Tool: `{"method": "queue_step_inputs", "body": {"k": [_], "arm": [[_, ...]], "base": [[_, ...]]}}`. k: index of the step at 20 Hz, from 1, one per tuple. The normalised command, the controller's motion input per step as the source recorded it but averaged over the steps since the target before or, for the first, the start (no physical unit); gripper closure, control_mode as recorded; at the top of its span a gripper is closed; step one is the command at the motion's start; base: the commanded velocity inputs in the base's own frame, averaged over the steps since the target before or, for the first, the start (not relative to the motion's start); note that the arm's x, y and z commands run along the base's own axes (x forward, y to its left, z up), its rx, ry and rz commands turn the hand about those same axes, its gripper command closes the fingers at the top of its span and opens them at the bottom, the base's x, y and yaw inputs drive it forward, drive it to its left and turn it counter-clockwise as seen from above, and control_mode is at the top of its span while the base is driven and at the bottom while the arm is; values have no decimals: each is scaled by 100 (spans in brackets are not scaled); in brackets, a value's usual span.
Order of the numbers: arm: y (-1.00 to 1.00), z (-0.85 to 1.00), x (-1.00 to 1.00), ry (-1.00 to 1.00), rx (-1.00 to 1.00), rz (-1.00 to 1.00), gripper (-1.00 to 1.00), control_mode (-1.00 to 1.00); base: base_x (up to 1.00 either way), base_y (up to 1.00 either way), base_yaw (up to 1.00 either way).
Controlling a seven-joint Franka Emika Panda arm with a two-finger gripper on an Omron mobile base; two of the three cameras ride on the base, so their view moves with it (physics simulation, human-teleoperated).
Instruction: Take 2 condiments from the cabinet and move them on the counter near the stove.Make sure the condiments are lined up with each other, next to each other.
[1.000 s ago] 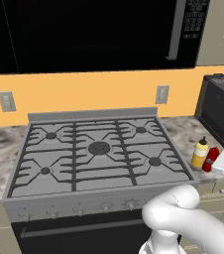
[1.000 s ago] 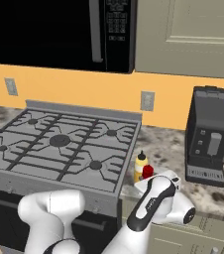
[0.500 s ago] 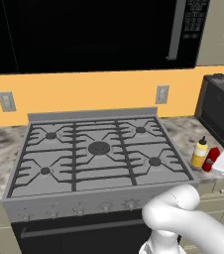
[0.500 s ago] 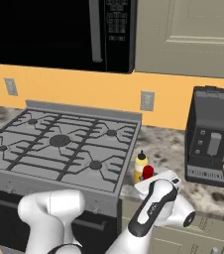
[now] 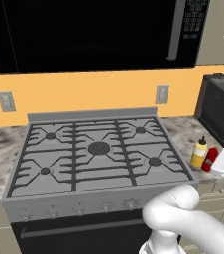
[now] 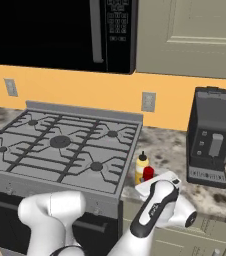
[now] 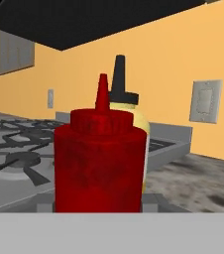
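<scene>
Two condiments stand side by side on the mottled counter (image 5: pixel 182 133) just right of the stove (image 5: pixel 99 163): a yellow bottle (image 5: pixel 199 152) with a black pointed cap and a red bottle (image 5: pixel 210 158). In the hand view the red bottle (image 7: pixel 96 158) looms close and centred, with the yellow bottle (image 7: pixel 132 116) right behind it. My gripper (image 5: pixel 220 161) comes in from the right at bottle height, shut on the red bottle (image 6: pixel 148 173); its fingers show on either side of it. From the right base view the yellow bottle (image 6: pixel 142 167) stands beside the stove (image 6: pixel 60 150). The cabinet (image 6: pixel 195 35) hangs above, door closed.
A black coffee machine (image 6: pixel 212 135) stands on the counter (image 6: pixel 172 147) right of the bottles, also seen at the right edge (image 5: pixel 222 111). A black microwave (image 5: pixel 94 30) hangs over the stove. A wall outlet (image 6: pixel 148 101) is behind the bottles.
</scene>
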Motion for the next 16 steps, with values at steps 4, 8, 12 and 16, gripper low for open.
{"method": "queue_step_inputs", "body": {"k": [4,8,12,16], "arm": [[18,-32,17,0,-2,2,100,-100],[12,-21,23,0,0,2,100,-100],[3,-13,23,0,0,2,100,-100],[0,-13,7,0,0,2,100,-100]], "base": [[0,0,0],[0,0,0],[0,0,0],[0,0,0]]}}
